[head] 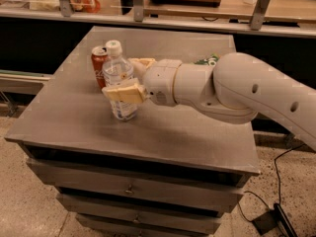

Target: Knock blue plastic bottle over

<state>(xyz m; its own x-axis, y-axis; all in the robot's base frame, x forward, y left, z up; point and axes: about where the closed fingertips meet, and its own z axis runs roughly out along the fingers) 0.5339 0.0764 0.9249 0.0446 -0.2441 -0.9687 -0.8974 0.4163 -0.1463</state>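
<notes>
1. Nearest the camera: a grey cabinet with drawers (131,189). Its flat top (69,127) is the work surface.

2. Bottle (118,73): stands on the left half of the top, about midway from front to back. The base is on the surface and the white cap points up. The body is upright or very nearly so.

3. Gripper (121,77): at the bottle, at mid-height, reaching in from the right side of the picture. The fingers are spread and straddle the bottle. The near finger (123,92) lies across the front of the body, over the label. The far finger (140,62) shows behind the bottle's shoulder. Whether either finger presses on the plastic cannot be told.

4. Can (98,65): red, upright, just behind and left of the bottle. The two are touching or nearly so.

5. Arm (237,88): runs from the gripper across the right half of the top and leaves the picture at the right edge.

6. Green packet (207,60): lies behind the arm near the back edge, mostly hidden.

7. Shelf (197,14): wooden, beyond the cabinet.

Task status (judgement): the approach is complete and the gripper is in place. The knock itself is not done, as the bottle is not yet lying on its side. Remaining: a sideways push or sweep at or above mid-height until the bottle tips over. A tip toward the left rear would meet the can.
</notes>
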